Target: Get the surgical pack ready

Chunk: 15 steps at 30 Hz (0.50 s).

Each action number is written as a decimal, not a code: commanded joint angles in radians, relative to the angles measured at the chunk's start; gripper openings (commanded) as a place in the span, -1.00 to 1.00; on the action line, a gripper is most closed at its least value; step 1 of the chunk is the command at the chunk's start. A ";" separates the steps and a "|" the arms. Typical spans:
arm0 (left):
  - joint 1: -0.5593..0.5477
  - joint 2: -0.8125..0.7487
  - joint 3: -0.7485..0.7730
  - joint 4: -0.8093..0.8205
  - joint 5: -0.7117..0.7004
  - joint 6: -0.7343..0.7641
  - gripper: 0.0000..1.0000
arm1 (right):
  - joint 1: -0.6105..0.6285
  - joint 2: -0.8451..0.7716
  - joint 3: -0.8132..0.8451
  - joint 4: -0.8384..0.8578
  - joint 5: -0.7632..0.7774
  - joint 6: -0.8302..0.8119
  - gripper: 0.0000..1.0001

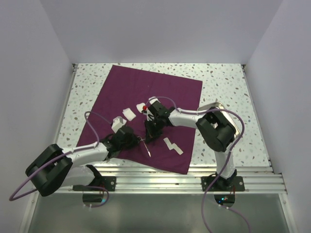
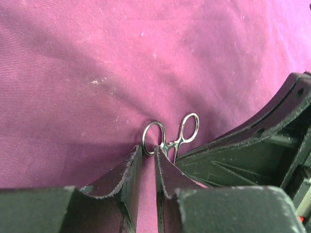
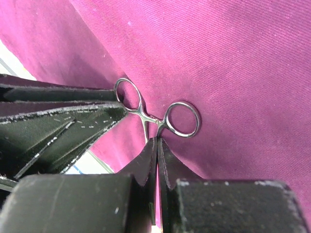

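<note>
**Steel clamp pinched where my two pincers meet**

Purple cloth [image 1: 146,92] lies spread flat on the table, not yet folded, with white gauze squares [image 1: 129,113] scattered on it. The clamp [image 3: 158,119] sits low toward the cloth's near edge, between my two arms. My right pincer [image 3: 156,143] is closed tight on its shank, just under the finger rings. My left pincer [image 2: 148,150] is drawn narrow, a slit of cloth showing between its fingers and one ring right at their tips. I cannot tell whether it grips that ring.

To do this well, I judge that only one pincer should carry the clamp at a time. If the left takes hold, the right lets go before either arm moves, with no tugging across the rings. Keep it low and flat so it doesn't snag the cloth.

From above, the clamp's long axis runs roughly far to near, slanting slightly right. The slim end seems to point at the near edge, with the rings at the far end
</note>
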 commanded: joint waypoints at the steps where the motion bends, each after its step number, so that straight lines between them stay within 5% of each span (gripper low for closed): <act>1: -0.030 -0.005 -0.026 -0.074 0.037 0.009 -0.60 | 0.006 0.020 0.030 0.030 0.015 -0.008 -1.00; 15: -0.039 -0.003 -0.006 -0.095 -0.064 0.004 -0.32 | 0.006 0.029 0.030 0.035 0.000 -0.011 -1.00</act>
